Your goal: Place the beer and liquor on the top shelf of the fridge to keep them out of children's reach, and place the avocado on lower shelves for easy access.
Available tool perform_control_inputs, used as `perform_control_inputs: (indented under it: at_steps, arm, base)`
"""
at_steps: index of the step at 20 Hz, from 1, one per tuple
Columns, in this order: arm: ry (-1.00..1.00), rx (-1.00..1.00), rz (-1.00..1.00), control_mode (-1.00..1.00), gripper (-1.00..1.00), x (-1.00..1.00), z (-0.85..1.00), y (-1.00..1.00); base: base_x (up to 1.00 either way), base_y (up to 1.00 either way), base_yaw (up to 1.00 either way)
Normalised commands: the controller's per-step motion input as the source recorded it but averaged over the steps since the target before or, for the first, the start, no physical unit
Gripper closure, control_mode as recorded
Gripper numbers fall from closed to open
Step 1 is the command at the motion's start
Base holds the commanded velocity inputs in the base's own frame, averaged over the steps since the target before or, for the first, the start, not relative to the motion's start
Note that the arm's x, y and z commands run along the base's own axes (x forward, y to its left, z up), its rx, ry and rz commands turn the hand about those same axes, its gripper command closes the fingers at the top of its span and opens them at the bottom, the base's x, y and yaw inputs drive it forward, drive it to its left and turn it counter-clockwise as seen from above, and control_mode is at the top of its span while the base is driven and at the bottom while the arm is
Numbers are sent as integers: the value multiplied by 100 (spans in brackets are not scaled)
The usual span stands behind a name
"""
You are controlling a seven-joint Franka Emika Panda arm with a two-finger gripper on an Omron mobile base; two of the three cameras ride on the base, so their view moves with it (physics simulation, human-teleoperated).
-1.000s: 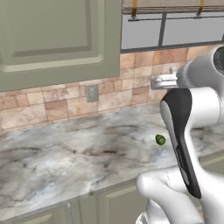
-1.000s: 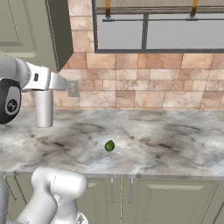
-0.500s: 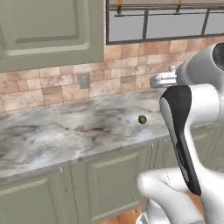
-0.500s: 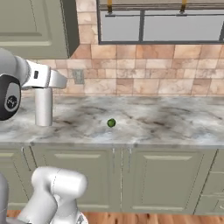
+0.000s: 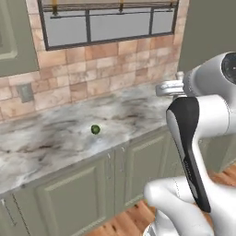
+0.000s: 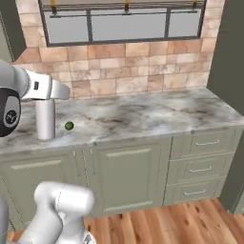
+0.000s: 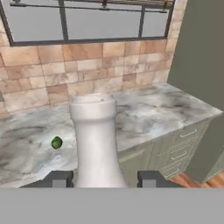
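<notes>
One avocado (image 5: pixel 95 129) on the counter (image 5: pixel 55 138); end effector (image 7: pixel 105 179) clamped around one white bottle (image 7: pixel 96 144).

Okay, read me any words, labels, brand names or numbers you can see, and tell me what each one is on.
None can be read.
The white bottle held in the tool has a plain side.
The avocado, marble counter and cabinet doors carry no text.

The robot's glossy white arm (image 5: pixel 203 115) is built of rounded tubular links. A long black panel (image 5: pixel 186 147) runs down one link, and dark grey round joint caps (image 6: pixel 9 114) close the ends. Two small dark grey square fingertips (image 7: pixel 59 178) tip the end effector.
</notes>
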Motion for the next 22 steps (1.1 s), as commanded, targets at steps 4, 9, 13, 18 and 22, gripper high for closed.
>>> perform_control_inputs:
  at_steps: [4,9,13,18,22]
  arm:
    - [0,0,0,100,100,0,0,0]
    - [0,0,0,100,100,0,0,0]
    - [0,0,0,100,100,0,0,0]
    - [0,0,0,100,100,0,0,0]
    - [0,0,0,100,100,0,0,0]
  base:
    - [6,-82,-59]
    - [28,-81,-56]
    - [46,-88,-46]
    - [39,-90,-24]
    - [49,-92,-18]
